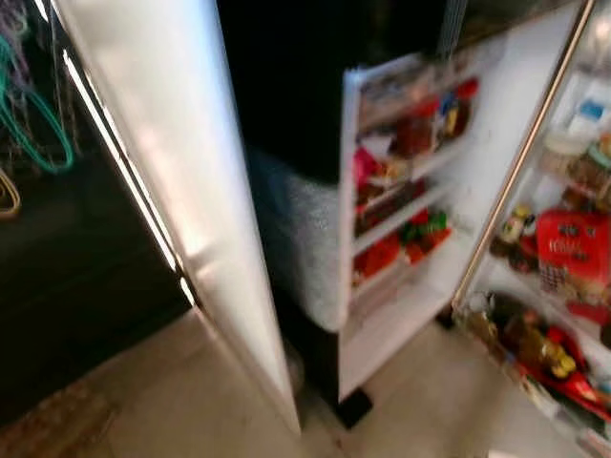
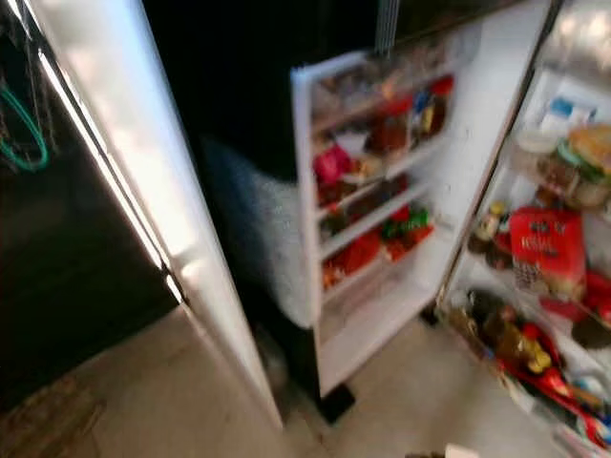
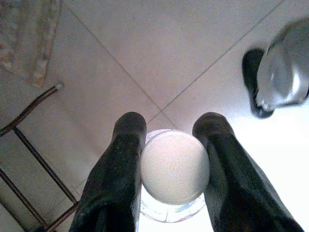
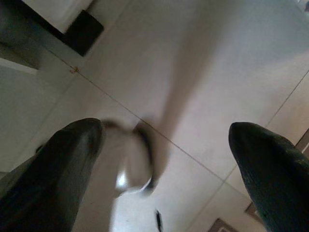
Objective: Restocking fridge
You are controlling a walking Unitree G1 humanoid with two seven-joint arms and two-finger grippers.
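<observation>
Green hangers [image 1: 33, 134], tiled floor [image 3: 183, 53], metal frame [image 3: 29, 159].

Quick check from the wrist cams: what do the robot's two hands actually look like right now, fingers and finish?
Each hand has two long black fingers, thick, rounded and blunt at the tips, with a rough, mostly matte finish. On the left hand both fingers are sharply seen. The right hand has fingers of the same dark, rounded build. No cables or markings can be made out.

White panel on the left, fridge shelves [image 1: 406, 181] full of food in the middle, open fridge door with shelves [image 1: 563, 277] on the right, floor [image 1: 191, 401] below.
</observation>
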